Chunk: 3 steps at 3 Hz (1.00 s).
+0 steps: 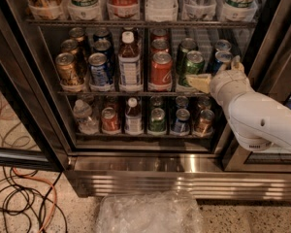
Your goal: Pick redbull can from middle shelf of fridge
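Note:
The fridge [150, 182] stands open in front of me, with three wire racks. The middle shelf [111, 93] holds rows of cans and a bottle. The slim blue-and-silver redbull can [222, 58] stands at the shelf's far right, with a second like can [222, 45] behind it. My gripper [217, 72] reaches in from the right on a white arm. It is open; one pale finger [198, 82] points left in front of the green can [193, 63], the other [237, 63] rises right of the redbull can. The can's lower part is hidden behind the gripper.
Left of the green can stand a red can [160, 70], a labelled bottle [130, 64], a dark-blue soda can [100, 70] and a gold can [69, 70]. More drinks fill the racks above and below. Cables [24, 198] lie on the floor at left, crumpled plastic [148, 212] by the base.

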Available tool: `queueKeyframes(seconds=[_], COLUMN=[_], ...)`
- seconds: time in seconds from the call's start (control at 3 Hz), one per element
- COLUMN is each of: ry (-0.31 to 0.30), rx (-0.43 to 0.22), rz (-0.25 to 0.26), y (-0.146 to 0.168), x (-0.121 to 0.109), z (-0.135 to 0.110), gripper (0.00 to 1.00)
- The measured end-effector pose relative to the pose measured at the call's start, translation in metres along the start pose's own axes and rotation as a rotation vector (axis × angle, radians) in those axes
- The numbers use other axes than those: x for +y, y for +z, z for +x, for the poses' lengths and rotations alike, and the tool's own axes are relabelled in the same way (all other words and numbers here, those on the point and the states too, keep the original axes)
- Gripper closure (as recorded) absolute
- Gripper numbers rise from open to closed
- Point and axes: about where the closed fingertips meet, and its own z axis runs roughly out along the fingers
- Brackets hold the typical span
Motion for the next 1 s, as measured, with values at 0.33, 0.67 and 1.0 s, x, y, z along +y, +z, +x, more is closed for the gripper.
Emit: queueKeyframes(seconds=[0.33,0.67,1.0], ry=[-0.001,-0.015,-0.015], rx=[0.001,0.017,0.017], rz=[-0.003,0.0,0.0], y=[0.0019,0.0088,0.0087], x=[0.0041,-0.0003,0.0043], z=[-0.0009,0.0028,0.0011], gripper=[0.01,0.0,0.03])
